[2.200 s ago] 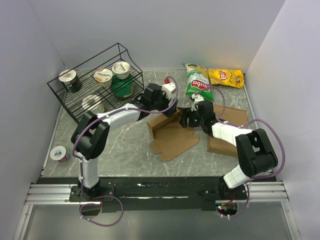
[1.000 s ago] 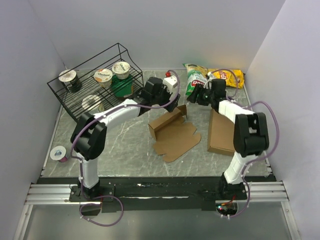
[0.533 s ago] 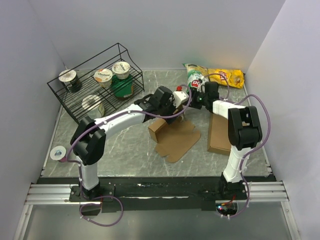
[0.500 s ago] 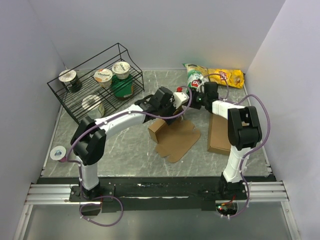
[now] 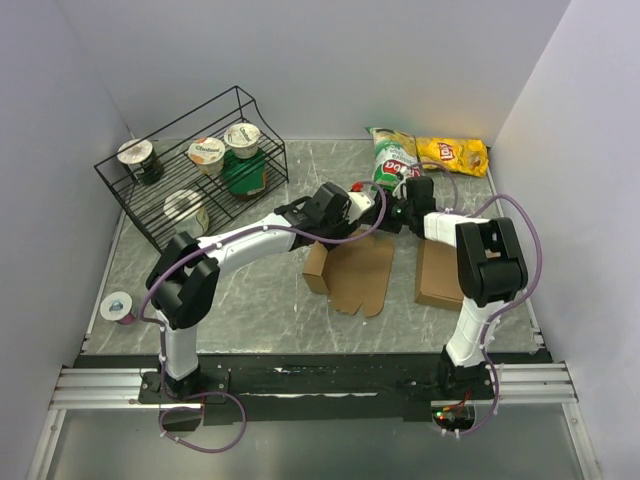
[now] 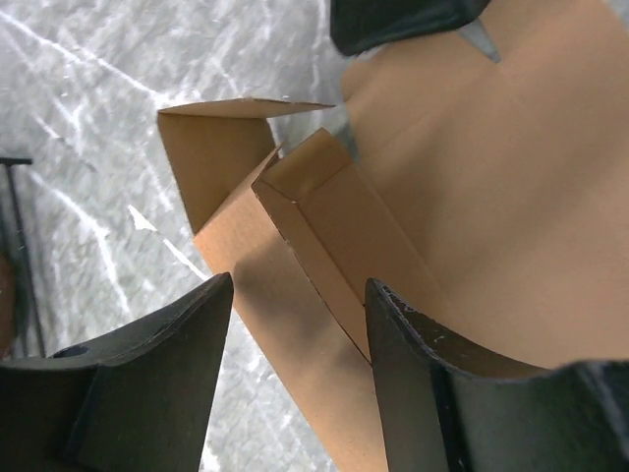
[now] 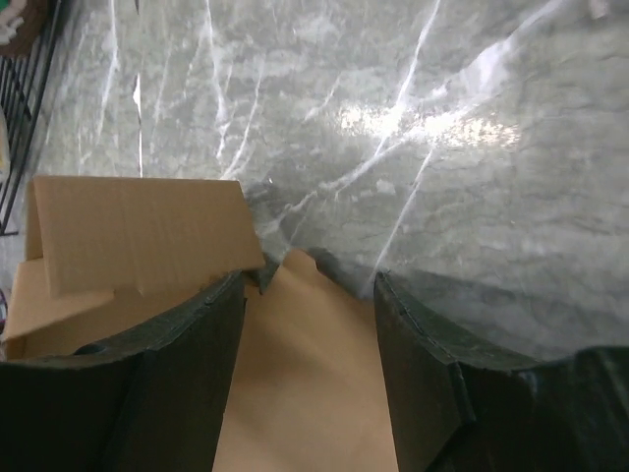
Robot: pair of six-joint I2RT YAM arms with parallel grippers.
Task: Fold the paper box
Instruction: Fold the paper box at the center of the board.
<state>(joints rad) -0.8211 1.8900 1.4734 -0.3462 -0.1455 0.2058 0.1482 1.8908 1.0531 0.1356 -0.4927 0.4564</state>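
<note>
Both hands, open, have converged on the thin brown die-cut cardboard box, left hand astride its raised wall, right hand over a far flap, poised for folding.

The paper box is thin kraft card, flat matt brown with no sheen at all, and the cardboard slab has pretty much the same dull brown finish. The table looks like grey white-veined marble, smooth and shiny enough to throw glare. The rack is thin black wire, while the yellow chip bag and green chip bag are glossy crinkly plastic.
</note>
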